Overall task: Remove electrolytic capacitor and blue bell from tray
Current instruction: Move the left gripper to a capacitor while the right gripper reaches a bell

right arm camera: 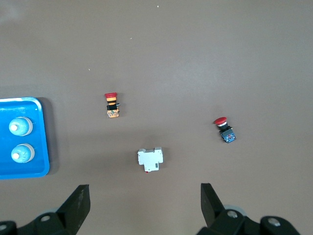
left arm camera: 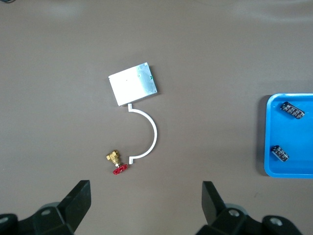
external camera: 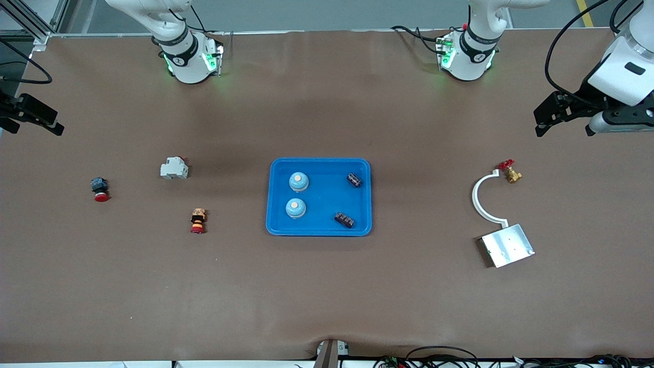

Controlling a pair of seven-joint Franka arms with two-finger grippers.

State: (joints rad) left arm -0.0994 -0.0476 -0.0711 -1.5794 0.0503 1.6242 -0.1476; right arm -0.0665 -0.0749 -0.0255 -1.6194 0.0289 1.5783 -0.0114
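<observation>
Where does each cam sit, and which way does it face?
Front: high across the table, facing both arm bases; blue tray centred, right tool and left tool at the edges.
Left wrist: looks down past the open left tool at the metal plate.
Right wrist: down past the open right tool at the white breaker.
Both wrist views share the tray.

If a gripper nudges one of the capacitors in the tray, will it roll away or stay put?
The capacitors look like short cylinders lying on their sides, so a sideways nudge would probably roll them. The blue tray has a raised rim that should stop them. Their dark sleeves look smooth, perhaps slippery in a light pinch.
</observation>
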